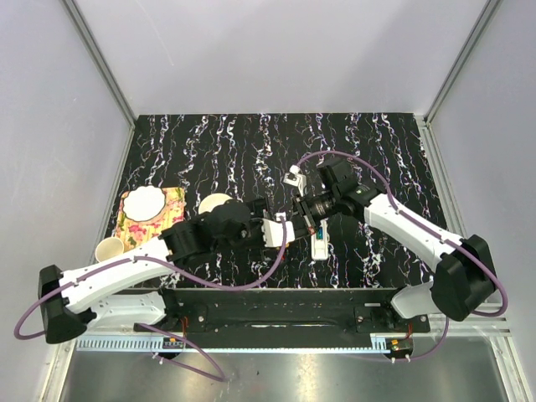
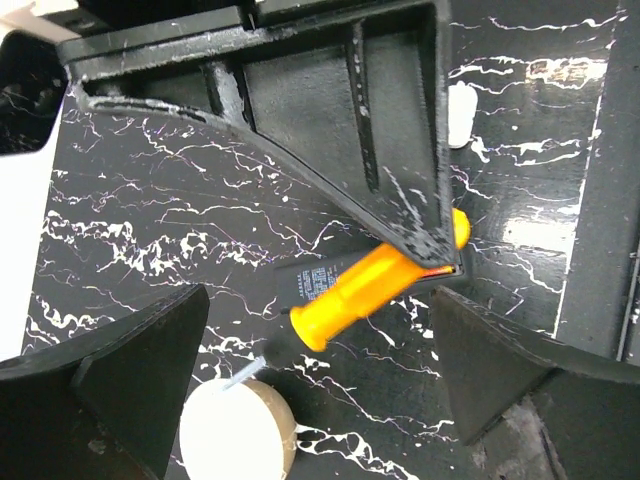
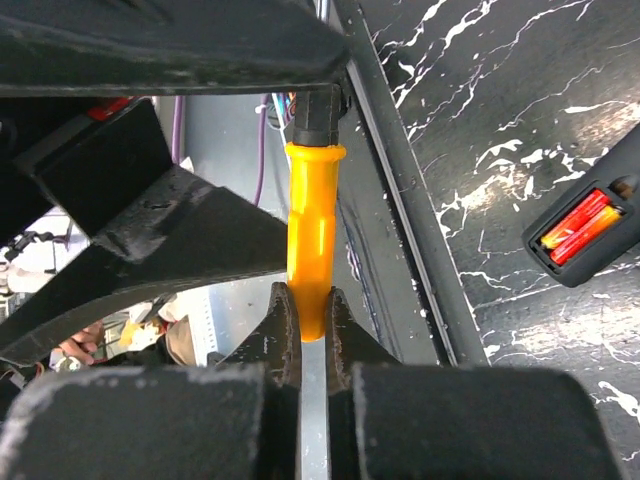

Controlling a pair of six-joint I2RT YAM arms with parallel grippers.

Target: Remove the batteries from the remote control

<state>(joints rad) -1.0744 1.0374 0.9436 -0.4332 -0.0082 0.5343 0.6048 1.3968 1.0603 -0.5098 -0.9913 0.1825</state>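
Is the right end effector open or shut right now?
Shut: the right end effector pinches the screwdriver by its orange handle, fingers pressed against both sides.

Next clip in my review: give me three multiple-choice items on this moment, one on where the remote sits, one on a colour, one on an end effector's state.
1. On the table, the remote control lies:
A) in the far left corner
B) near the middle, close to where the two arms meet
C) in the far right corner

2. The handle of the tool is:
A) green
B) white
C) orange

3. The right end effector is:
A) shut on the tool
B) wide open
C) shut on nothing

Answers:
1 B, in the top view the black handset lies just below where the arms meet.
2 C, the handle is orange in both wrist views.
3 A, in the right wrist view its fingers pinch the end of the handle.
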